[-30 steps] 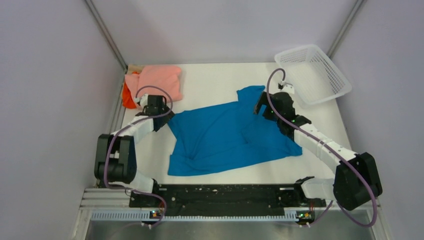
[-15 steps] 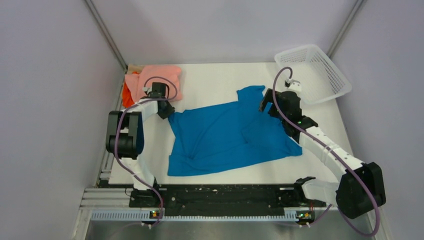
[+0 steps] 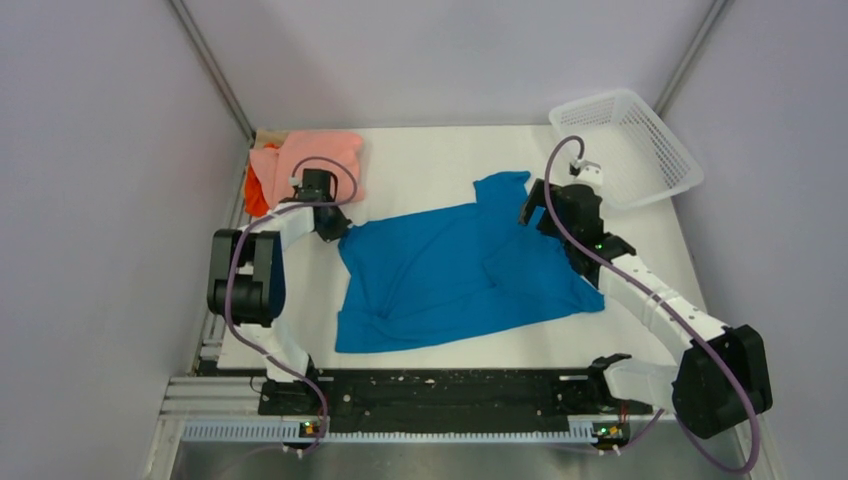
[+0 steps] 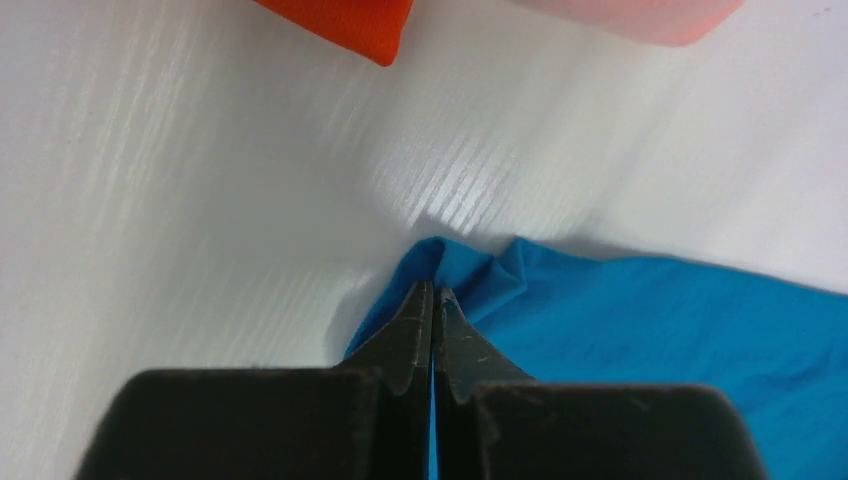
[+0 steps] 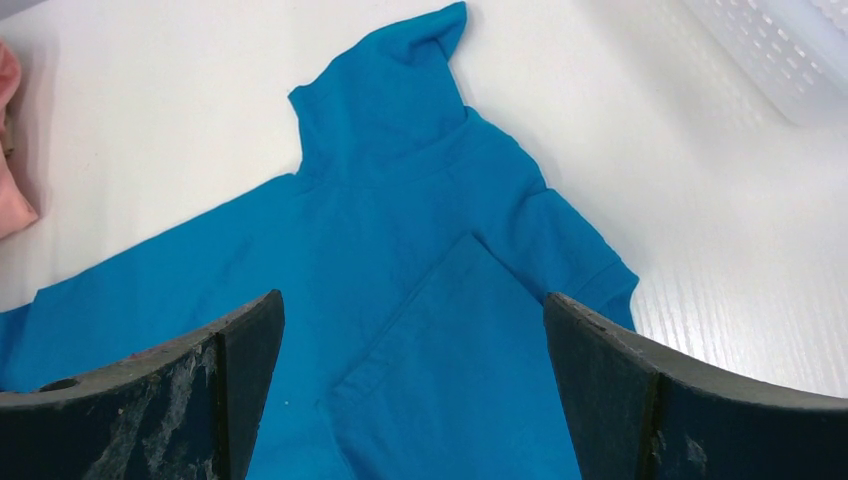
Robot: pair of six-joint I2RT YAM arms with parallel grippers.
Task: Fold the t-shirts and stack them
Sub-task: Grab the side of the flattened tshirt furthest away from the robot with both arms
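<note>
The bright blue t-shirt (image 3: 450, 275) lies spread and rumpled in the middle of the table. My left gripper (image 3: 332, 226) is at its far left corner, shut on a pinch of the blue cloth (image 4: 470, 275), with the jaws pressed together (image 4: 432, 292). My right gripper (image 3: 528, 208) hovers wide open above the shirt's right sleeve area (image 5: 400, 200); nothing lies between its fingers (image 5: 412, 300). The salmon-pink t-shirt (image 3: 310, 160) sits bunched on top of the orange t-shirt (image 3: 255, 197) at the far left corner. Edges of the orange t-shirt (image 4: 340, 20) and the pink t-shirt (image 4: 640, 15) show in the left wrist view.
A white mesh basket (image 3: 625, 145) stands tilted at the far right corner, its edge also showing as the basket (image 5: 780, 50) in the right wrist view. Grey walls close in both sides. Bare white table (image 3: 430, 160) lies behind the blue shirt.
My left gripper reached farther to the shirt's far left corner and closed on the blue cloth. The right gripper shifted slightly away from me and stayed open.
</note>
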